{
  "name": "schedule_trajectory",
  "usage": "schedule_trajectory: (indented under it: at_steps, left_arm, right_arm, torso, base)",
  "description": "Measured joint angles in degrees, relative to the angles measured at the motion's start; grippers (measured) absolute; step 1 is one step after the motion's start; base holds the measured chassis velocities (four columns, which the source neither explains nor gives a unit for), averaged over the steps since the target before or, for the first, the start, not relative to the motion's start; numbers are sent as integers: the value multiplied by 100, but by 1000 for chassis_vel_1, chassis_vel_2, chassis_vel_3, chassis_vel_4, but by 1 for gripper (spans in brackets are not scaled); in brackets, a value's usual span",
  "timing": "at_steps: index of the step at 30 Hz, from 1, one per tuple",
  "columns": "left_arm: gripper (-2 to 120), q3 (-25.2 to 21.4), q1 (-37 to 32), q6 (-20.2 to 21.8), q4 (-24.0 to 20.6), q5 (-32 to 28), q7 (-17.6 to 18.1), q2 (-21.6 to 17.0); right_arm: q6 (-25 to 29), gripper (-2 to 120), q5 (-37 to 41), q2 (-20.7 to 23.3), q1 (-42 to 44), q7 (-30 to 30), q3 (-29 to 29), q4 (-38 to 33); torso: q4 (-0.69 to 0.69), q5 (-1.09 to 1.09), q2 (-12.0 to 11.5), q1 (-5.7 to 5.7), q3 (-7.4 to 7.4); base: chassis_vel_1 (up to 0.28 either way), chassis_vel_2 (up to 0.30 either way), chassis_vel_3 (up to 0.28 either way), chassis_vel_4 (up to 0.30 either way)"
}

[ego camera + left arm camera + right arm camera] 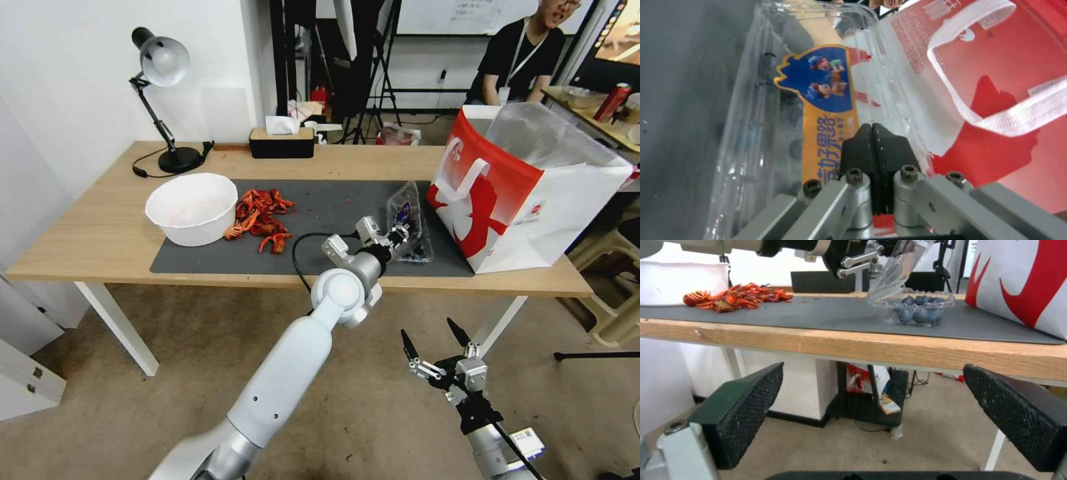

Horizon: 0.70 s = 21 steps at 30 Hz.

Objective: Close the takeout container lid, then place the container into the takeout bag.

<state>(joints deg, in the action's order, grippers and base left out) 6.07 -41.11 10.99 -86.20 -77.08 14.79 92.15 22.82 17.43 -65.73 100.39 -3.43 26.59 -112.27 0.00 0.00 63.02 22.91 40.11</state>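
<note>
Centre right of your head view, the left gripper (399,235) reaches over the dark mat (320,220) with its black fingers (871,146) pressed together on the raised edge of the lid (405,208). The lid stands tilted, partly open, above the takeout container (419,250) of blueberries resting on the mat. Just beside it, at the right of the frame, stands the takeout bag (527,193), mouth open, foil lining showing, one white handle (978,83) facing the container. To the left on the mat lie red crayfish shells (261,215) against a white bowl (192,208); a desk lamp (160,100) and tissue box (281,140) sit along the table's (100,233) far edge. At lower right, your right gripper (437,343) is held out at about table height, fingers (746,406) spread wide apart, holding nothing.
</note>
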Motion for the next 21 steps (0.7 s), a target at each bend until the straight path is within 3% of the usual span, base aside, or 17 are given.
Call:
schedule_trajectory:
  at_steps: [6,21]
  left_arm:
    - [0,105,-2,81,-20,152,85,0]
    - [0,499,38,461,-92,1111,737,-1]
  right_arm:
    - [3,100,6,0,20,-2,6,2]
    - [-42,100,79,9,-14,-11,19,-53]
  torso:
    - [0,0,0,0,0]
    - [0,0,0,0,0]
  base:
    - [0,0,0,0]
    - [0,0,0,0]
